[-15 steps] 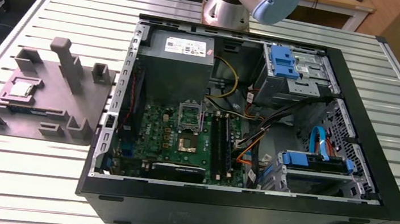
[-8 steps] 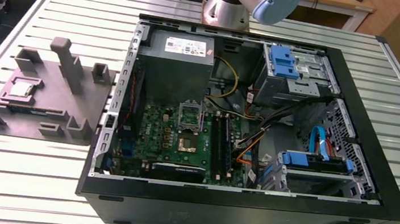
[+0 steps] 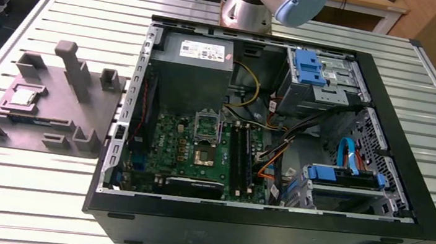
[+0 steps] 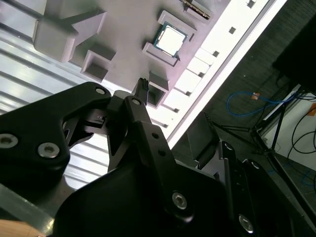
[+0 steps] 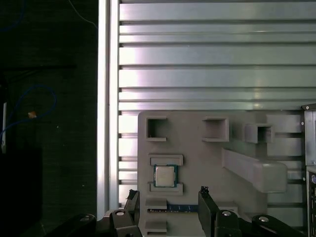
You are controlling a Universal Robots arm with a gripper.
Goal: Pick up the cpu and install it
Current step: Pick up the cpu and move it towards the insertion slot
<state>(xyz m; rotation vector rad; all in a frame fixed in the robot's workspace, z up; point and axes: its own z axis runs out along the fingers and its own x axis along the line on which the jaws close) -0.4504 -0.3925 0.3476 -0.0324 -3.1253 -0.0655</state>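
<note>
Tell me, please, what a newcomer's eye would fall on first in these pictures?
The big open computer case on the slatted table, its green motherboard exposed, dominates the exterior view. On that view's left, the small shiny cpu sits in a grey holder beside the case. In the first wrist view the gripper hangs open near the cpu, not touching it.

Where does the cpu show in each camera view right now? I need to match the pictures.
Exterior view: the cpu lies on the grey fixture, at the exterior view's left of the computer case.
First wrist view: the cpu sits in a framed pocket beyond the open gripper.
Second wrist view: the cpu in the same pocket.
Shared landmark: the grey fixture.
</note>
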